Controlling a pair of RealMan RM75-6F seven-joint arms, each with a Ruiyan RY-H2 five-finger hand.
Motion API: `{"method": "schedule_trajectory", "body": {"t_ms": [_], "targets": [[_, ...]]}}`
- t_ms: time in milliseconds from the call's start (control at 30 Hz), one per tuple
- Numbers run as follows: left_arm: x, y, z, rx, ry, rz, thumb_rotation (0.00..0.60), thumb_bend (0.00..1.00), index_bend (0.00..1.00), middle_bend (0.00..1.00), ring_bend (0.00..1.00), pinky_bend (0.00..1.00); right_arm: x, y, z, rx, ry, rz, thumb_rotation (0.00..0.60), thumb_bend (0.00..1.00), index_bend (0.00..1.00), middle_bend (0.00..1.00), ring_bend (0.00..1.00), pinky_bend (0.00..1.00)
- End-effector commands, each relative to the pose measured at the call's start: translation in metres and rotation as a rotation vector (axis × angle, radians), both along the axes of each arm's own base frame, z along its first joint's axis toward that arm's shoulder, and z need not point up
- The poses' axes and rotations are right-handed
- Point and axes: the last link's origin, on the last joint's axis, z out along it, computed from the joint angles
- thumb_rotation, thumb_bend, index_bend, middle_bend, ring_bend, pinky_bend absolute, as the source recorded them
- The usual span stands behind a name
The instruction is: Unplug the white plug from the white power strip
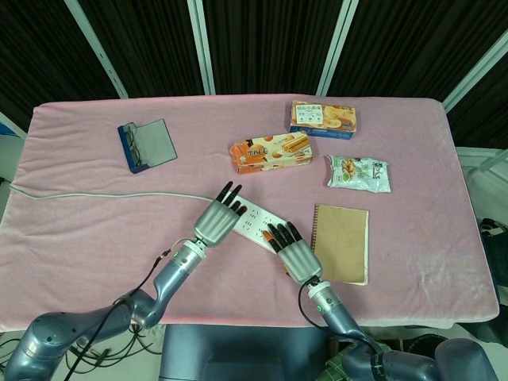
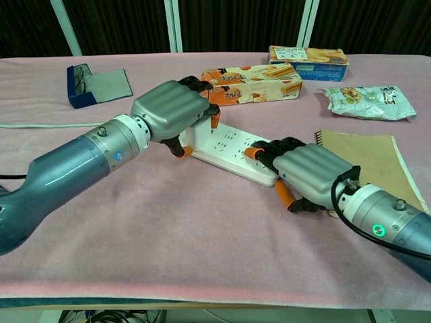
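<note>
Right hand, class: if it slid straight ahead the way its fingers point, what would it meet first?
The right hand already has its fingertips at the near end of the power strip, so it would push into that first; contact looks likely but isn't certain.

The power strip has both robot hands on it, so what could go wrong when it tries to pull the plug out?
The left hand covers the strip's far end, with the white plug visible between its fingers, and its hold might slip. The right hand only rests on the near end of the power strip; if it presses too lightly, the whole strip could lift off the pink cloth. A hard tug could also swing the left hand into the orange snack box just behind.
</note>
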Motion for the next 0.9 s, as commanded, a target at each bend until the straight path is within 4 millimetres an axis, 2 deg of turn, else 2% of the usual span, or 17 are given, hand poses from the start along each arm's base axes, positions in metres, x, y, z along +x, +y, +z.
{"method": "schedule_trajectory", "body": {"t_ms": [33, 900], "targets": [[0.001, 0.002, 0.003, -0.022, -0.004, 0.022, 0.6, 0.53, 0.44, 0.41, 0.0, 0.05, 0.001, 0.0, 0.001, 0.0, 0.001, 0.002, 0.6, 0.75, 0.0, 0.0, 0.06, 0.05], [0.019, 0.016, 0.029, -0.096, 0.051, 0.106, 0.6, 0.55, 0.46, 0.4, 0.0, 0.01, 0.003, 0.001, 0.001, 0.014, 0.019, 0.006, 0.6, 0.75, 0.0, 0.0, 0.06, 0.05]]}}
